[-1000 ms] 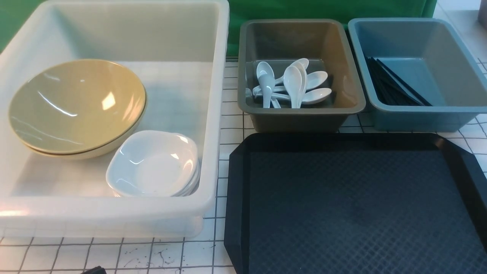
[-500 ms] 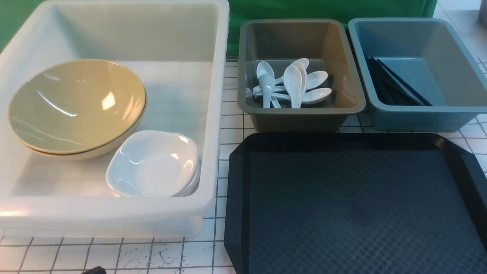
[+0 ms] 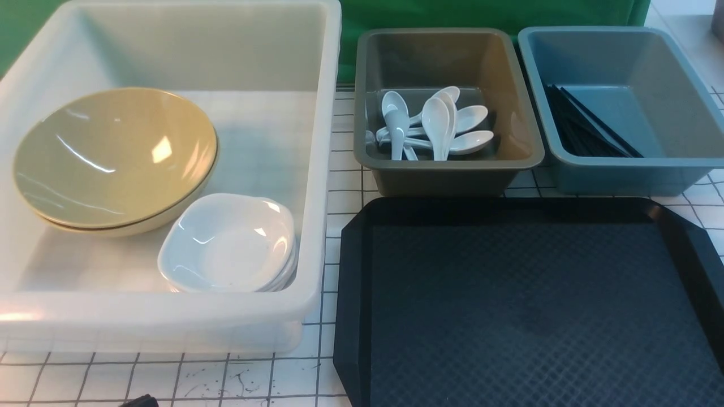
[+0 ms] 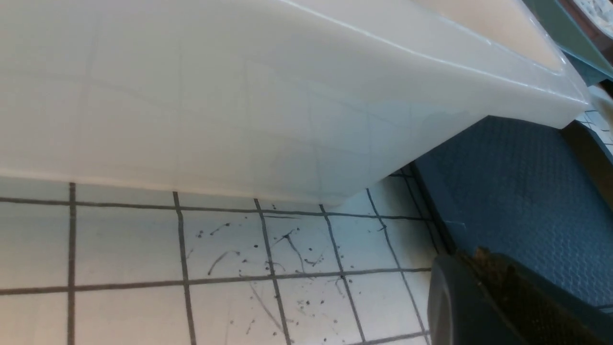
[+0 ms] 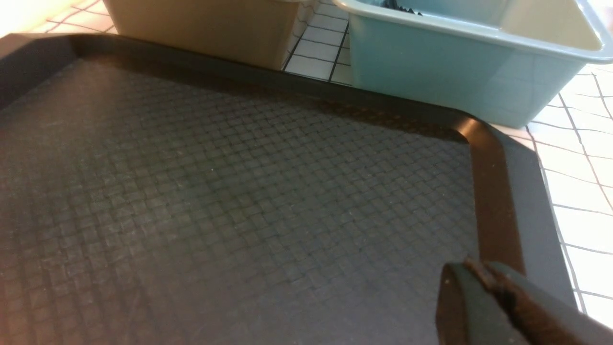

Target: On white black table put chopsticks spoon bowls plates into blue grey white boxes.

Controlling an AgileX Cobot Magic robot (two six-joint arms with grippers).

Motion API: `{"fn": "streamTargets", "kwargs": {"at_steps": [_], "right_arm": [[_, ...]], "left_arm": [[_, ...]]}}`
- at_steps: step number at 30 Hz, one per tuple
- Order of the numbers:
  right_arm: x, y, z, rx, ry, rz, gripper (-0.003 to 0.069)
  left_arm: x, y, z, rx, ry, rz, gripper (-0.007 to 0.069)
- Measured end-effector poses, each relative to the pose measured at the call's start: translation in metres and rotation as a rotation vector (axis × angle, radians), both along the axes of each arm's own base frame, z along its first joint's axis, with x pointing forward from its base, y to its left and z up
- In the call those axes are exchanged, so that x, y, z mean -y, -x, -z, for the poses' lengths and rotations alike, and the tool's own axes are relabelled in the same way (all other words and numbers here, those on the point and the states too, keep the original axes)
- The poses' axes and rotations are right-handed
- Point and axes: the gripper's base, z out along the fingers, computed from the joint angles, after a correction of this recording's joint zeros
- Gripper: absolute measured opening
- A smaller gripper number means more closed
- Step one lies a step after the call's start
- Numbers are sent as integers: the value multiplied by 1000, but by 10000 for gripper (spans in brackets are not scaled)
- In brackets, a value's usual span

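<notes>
Left fingers (image 4: pixel 483 287) pressed together, empty, low over the bench (image 4: pixel 143 249) by the near corner of the white tub (image 3: pixel 317 169). Right fingers (image 5: pixel 483 282) pressed together, empty, above the black tray (image 3: pixel 526 305) near its right rim. Stacked yellow bowls (image 3: pixel 113 158) and white plates (image 3: pixel 229 243) in the tub, at its left and near side. Spoons (image 3: pixel 432 124) piled in the grey bin (image 3: pixel 447 175). Chopsticks (image 3: pixel 585 127) along the blue bin's (image 3: pixel 622 175) left wall.

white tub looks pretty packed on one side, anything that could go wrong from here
The yellow bowls sit tilted, resting against the tub's left wall, so a bump to the white tub might shift them onto the white plates. The left gripper hangs shut close to the tub's near wall and the black tray; a careless move could nudge either.
</notes>
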Motion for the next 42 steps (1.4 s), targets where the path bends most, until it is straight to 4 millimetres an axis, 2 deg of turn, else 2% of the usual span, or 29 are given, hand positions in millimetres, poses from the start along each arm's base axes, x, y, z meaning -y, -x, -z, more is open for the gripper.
{"fn": "streamTargets", "kwargs": {"at_steps": [5, 8, 11, 14, 42], "right_arm": [[0, 0, 0, 0, 0, 0, 38], [0, 0, 0, -1, -1, 0, 41], [0, 0, 0, -1, -1, 0, 44], [0, 0, 0, -1, -2, 0, 46], [0, 0, 0, -1, -2, 0, 57]], "left_arm": [[-11, -5, -10, 134, 74, -243, -1], [-18, -9, 1, 132, 114, -410, -1], [-21, -9, 11, 71, 168, -499, -1], [-21, -8, 15, 20, 183, -522, -1], [-21, -9, 15, 20, 201, -522, 0]]}}
